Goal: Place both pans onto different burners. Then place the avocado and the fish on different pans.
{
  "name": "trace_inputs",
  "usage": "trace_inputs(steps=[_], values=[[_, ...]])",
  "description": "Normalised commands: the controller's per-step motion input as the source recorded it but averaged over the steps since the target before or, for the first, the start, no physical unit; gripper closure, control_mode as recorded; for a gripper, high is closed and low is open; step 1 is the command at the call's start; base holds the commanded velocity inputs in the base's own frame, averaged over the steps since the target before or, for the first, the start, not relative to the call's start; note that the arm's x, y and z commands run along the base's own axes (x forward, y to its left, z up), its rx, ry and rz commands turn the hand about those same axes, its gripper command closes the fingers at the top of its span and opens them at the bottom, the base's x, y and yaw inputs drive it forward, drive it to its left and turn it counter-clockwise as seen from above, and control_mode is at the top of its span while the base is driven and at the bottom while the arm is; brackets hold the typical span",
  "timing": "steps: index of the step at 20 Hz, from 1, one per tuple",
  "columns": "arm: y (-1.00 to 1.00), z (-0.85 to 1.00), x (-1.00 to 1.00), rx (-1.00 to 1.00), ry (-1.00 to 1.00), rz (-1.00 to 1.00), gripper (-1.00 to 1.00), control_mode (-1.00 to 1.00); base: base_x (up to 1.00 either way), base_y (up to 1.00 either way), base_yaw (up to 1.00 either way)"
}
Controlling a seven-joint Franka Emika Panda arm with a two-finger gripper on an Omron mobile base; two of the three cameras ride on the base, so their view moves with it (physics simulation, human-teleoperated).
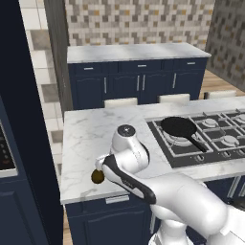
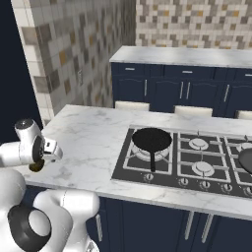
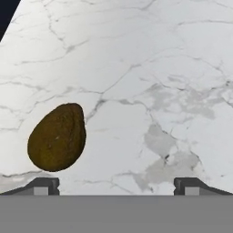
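The avocado (image 3: 57, 137) lies on the white marble counter (image 3: 150, 82), left of centre in the hand view, close to the left fingertip (image 3: 43, 185). My gripper (image 3: 116, 186) hovers just above it, open, with nothing between its fingers. From the base cameras the avocado (image 1: 97, 176) (image 2: 36, 167) sits near the counter's front left corner, under my hand (image 2: 45, 148). One black pan (image 1: 179, 127) (image 2: 151, 139) rests on the cooktop's left burner, handle toward the front. A second pan (image 2: 246, 160) is cut off at the right edge of the cooktop. Other burners (image 2: 199, 143) (image 2: 203, 168) stand bare.
The black cooktop (image 2: 123, 167) fills the island's right half, knobs along its front. The counter's front edge runs close to the avocado. White stool tops (image 1: 120, 102) line the far side. A back counter with navy cabinets (image 1: 136, 51) and a tall dark cabinet (image 1: 19, 119) stand beyond.
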Motion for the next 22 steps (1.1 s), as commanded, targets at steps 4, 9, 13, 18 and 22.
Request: trace_inputs(steps=[4,9,13,18,22], values=[[0.28,0.0,0.03,0.0,0.06,0.0,-1.0,-1.0,0.0,0.0,0.0],[0.38,0.0,0.0,0.0,0.02,0.0,-1.0,-1.0,0.0,0.0,0.0],[0.17,-0.04,0.01,0.0,0.01,0.0,-1.0,-1.0,0.0,0.0,0.0],[0.07,-0.2,0.0,0.0,0.0,0.0,-1.0,-1.0,0.0,0.0,0.0],[0.14,-0.34,0.0,0.0,0.01,0.0,-1.0,-1.0,0.0,0.0,0.0]])
